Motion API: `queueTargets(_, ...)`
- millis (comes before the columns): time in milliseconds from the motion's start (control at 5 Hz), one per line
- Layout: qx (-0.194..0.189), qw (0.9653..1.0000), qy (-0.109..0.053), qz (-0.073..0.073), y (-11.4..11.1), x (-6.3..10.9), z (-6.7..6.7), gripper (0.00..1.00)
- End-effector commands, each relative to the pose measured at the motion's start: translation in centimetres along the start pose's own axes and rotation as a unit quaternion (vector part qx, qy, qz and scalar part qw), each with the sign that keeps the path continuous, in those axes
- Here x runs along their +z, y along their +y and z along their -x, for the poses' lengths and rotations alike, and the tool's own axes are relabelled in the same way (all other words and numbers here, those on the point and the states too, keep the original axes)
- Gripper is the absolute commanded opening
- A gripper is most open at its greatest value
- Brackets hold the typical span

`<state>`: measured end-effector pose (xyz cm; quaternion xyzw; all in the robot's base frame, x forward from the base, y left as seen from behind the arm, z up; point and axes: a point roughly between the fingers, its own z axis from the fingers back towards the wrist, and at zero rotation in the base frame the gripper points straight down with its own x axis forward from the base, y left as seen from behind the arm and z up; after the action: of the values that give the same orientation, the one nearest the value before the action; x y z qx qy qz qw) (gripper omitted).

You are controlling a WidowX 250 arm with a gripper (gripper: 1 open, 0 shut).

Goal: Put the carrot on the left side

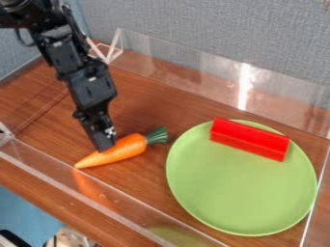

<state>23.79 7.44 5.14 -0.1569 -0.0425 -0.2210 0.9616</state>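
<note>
Looked pretty hard and there's honestly nothing readable anywhere in this shot. No text, labels, brand marks or numbers show up on the carrot (111,150), the red block (250,138), the green plate (219,203) or the wooden surface (168,96).

A black robot arm (71,68) built of blocky, boxy segments joined in a chain, its matte casings catching dull grey highlights. Thin dark cables (100,46) loop out beside its upper links. At the end sits a narrow black tool (102,130) with two short fingers.
</note>
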Motion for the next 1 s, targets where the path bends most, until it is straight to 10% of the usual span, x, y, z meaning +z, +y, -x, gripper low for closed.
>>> queueTargets(0,-0.003,0.9994,-0.019,-0.028,0.4,2.9,-0.8,0.00)
queueTargets(800,0.000,0.9993,-0.023,-0.028,0.5,5.2,-1.6,0.00)
